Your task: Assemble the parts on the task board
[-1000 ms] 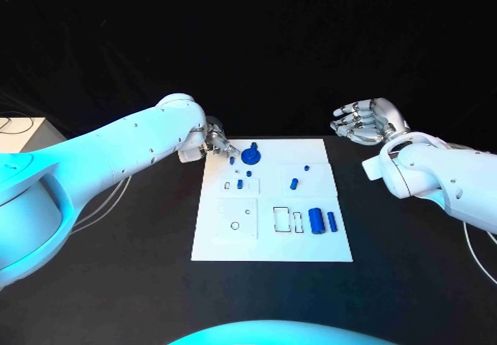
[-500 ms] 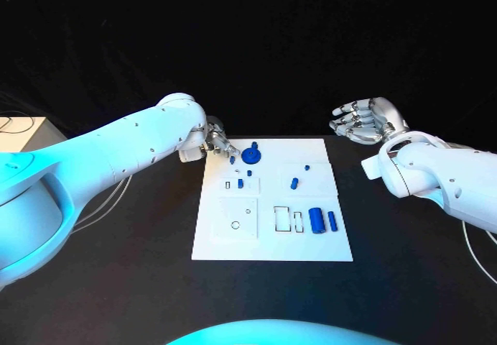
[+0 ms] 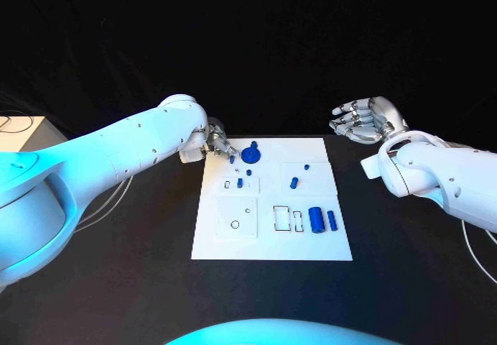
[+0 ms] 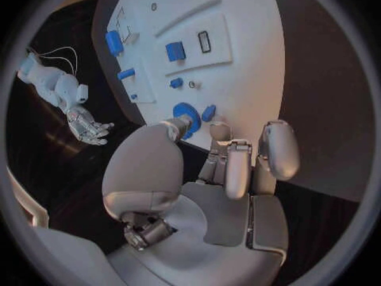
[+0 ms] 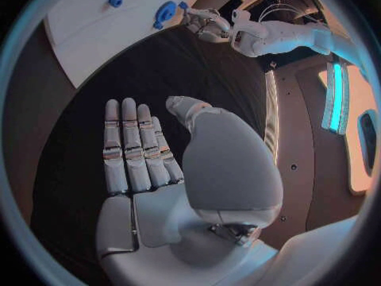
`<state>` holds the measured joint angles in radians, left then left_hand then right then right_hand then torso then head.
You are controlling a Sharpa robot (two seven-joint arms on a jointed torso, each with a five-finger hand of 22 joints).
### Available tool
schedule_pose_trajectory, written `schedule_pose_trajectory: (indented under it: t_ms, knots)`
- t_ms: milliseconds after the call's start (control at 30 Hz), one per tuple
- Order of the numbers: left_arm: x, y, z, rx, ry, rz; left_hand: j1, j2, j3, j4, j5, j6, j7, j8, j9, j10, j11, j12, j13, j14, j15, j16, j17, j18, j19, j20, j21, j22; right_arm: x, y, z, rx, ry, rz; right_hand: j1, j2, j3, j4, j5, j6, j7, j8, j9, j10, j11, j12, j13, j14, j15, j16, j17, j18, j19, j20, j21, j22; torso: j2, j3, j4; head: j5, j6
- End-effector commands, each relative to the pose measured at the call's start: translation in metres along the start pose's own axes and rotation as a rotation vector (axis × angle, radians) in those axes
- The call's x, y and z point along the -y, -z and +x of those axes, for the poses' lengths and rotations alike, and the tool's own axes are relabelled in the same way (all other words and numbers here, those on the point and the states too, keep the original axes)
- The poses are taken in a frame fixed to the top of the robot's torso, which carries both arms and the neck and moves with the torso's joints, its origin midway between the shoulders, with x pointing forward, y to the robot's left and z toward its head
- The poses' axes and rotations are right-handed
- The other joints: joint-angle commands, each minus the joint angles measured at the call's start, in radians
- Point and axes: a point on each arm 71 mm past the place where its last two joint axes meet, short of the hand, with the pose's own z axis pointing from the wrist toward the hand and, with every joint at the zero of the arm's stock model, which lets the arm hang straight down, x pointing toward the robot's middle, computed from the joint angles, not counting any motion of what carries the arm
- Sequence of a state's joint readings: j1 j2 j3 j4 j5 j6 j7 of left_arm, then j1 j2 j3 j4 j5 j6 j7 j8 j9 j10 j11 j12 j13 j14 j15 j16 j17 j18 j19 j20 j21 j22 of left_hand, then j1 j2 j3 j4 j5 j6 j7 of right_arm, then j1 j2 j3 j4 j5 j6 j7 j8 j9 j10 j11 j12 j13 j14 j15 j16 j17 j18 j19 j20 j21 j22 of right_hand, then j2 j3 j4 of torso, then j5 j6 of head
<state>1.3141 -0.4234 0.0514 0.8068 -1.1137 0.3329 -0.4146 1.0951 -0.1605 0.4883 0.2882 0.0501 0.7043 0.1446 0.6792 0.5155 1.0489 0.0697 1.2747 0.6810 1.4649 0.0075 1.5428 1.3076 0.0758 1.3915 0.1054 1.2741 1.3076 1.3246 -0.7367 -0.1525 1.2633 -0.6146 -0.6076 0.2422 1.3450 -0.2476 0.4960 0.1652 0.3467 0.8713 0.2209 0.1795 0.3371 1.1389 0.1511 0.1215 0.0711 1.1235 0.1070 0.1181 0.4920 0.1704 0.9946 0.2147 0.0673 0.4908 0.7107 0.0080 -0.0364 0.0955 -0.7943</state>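
The white task board lies mid-table with several blue parts on it. A round blue disc with a knob stands near its far left corner, and a small blue peg is beside it. My left hand hovers at that corner. In the left wrist view its thumb reaches the disc and one fingertip sits against the peg; whether the peg is pinched is unclear. My right hand is raised beyond the far right corner, fingers spread, holding nothing.
Near the board's front right, a thick blue cylinder and a thinner one lie beside outlined slots. Small blue pieces sit mid-board. A pale box with cables stands at the table's far left.
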Motion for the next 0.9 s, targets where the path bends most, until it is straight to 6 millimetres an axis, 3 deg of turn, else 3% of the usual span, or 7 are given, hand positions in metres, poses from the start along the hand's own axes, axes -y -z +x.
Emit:
schedule_pose_trajectory:
  t_ms: [33, 533, 900]
  knots:
    - [0.0033, -0.0004, 0.0016, -0.015, -0.005, 0.018, 0.013, 0.001, 0.002, -0.004, 0.0, 0.005, -0.002, 0.007, 0.002, -0.006, -0.001, -0.002, 0.002, 0.04, 0.002, -0.006, 0.132, 0.0, -0.007, 0.003, -0.006, 0.119, -0.0011, 0.0, 0.0013, -0.013, -0.002, -0.011, -0.012, 0.001, -0.002, -0.006, 0.006, 0.008, 0.003, -0.006, -0.002, 0.006, 0.002, 0.0, -0.001, 0.005, -0.001, -0.006, -0.001, 0.011, -0.002, 0.002, 0.0, -0.001, 0.001, 0.0, -0.0001, -0.001, -0.001]
    - [0.0033, -0.0012, 0.0017, -0.007, -0.004, 0.018, 0.077, 0.025, 0.039, -0.019, 0.0, 0.003, -0.008, 0.019, 0.011, -0.006, -0.007, -0.004, 0.011, 0.041, -0.004, -0.006, 0.136, -0.001, -0.006, -0.002, -0.004, 0.121, -0.0011, 0.0, 0.0012, -0.013, -0.002, -0.011, -0.012, 0.001, -0.002, -0.006, 0.006, 0.008, 0.003, -0.006, -0.002, 0.006, 0.002, 0.0, -0.001, 0.005, -0.001, -0.006, -0.001, 0.011, -0.002, 0.002, 0.0, -0.001, 0.0, 0.002, 0.0007, 0.0, -0.006]
    - [0.0037, -0.0019, 0.0029, -0.015, -0.006, 0.018, 0.095, 0.027, 0.051, -0.027, 0.0, 0.007, -0.01, 0.025, 0.015, -0.005, -0.009, -0.006, 0.014, 0.042, -0.006, -0.006, 0.138, -0.001, -0.006, -0.004, -0.004, 0.121, -0.0012, -0.0001, 0.0016, -0.014, -0.003, -0.011, -0.012, 0.001, -0.002, -0.006, 0.006, 0.008, 0.003, -0.006, -0.002, 0.006, 0.002, 0.0, -0.001, 0.005, -0.001, -0.006, -0.001, 0.011, -0.002, 0.002, 0.0, -0.001, 0.0, 0.001, 0.0, -0.001, -0.01]
